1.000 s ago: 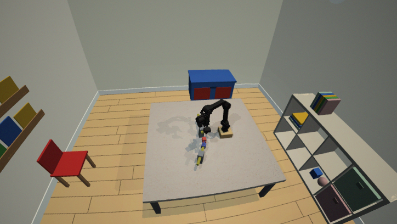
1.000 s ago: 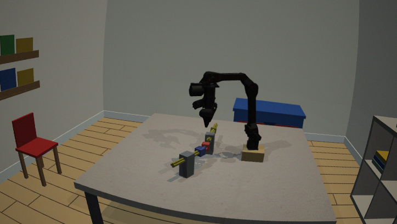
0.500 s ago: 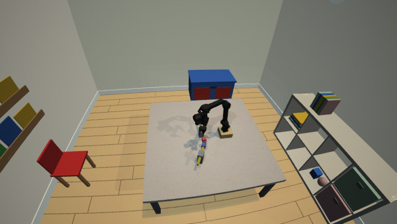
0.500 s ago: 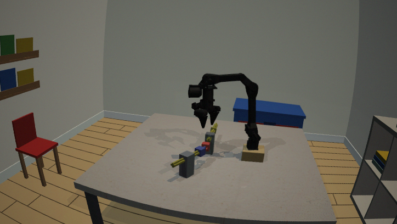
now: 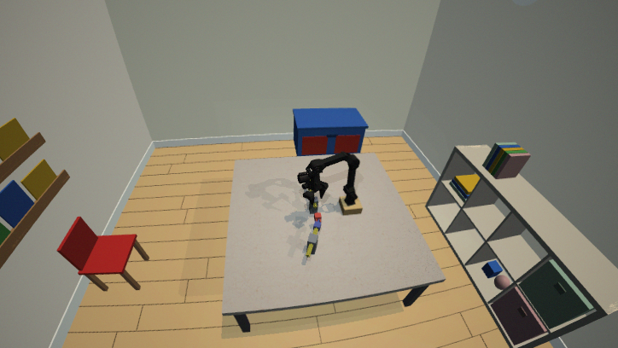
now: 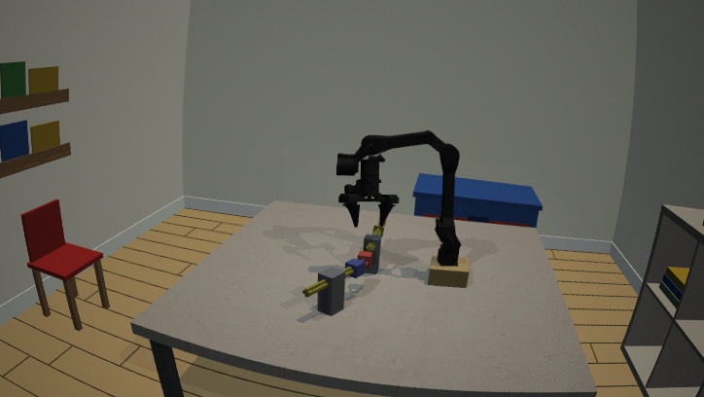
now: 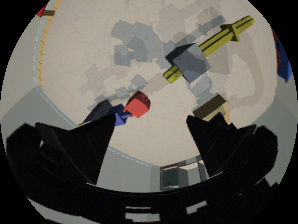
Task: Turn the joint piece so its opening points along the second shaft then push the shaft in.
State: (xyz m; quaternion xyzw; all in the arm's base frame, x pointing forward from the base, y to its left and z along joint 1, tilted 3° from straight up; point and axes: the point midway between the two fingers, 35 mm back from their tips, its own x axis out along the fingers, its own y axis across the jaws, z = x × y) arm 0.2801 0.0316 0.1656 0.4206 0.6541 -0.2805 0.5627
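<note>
Gripper: the gripper (image 6: 368, 215) hangs above the tabletop (image 6: 442, 335) with its jaws spread wide and nothing between them, fingers (image 6: 354, 212) pointing straight down.

Arm: the black arm (image 6: 445, 162) arches up from its tan base block (image 6: 462, 278) and reaches over toward 9 o'clock in the exterior view.

Far block: the far grey block (image 6: 371, 244) stands just below the gripper, a shade toward 5 o'clock from the midpoint of the jaws, and not touching them.

Far shaft: the yellow tip of the far shaft (image 6: 378, 230) pokes out behind that block, right under the finger on the 3 o'clock side; I cannot tell whether the two touch.

Joint piece: the red joint piece (image 6: 364, 258) sits a short way in front of the far block, lower than the gripper and at about 6 o'clock from it, well clear of the fingers.

Blue piece: a blue piece (image 6: 354, 268) sits just beside the red one, toward 7 o'clock, on the end of the near shaft.

Near shaft: the near yellow shaft (image 6: 315, 287) runs through the near grey block (image 6: 331, 291) and sticks out toward 8 o'clock.

Wrist view: the red joint piece (image 7: 139, 104) shows between the two dark fingers, with the blue piece (image 7: 123, 117) half hidden behind the finger on the 9 o'clock side; a grey block (image 7: 189, 64) with a yellow shaft (image 7: 222, 36) lies up at 1 o'clock.

Top view: the parts form a short line on the tabletop (image 5: 268, 276), red joint piece (image 5: 317, 216) at 6 o'clock from the gripper (image 5: 314, 195).
</note>
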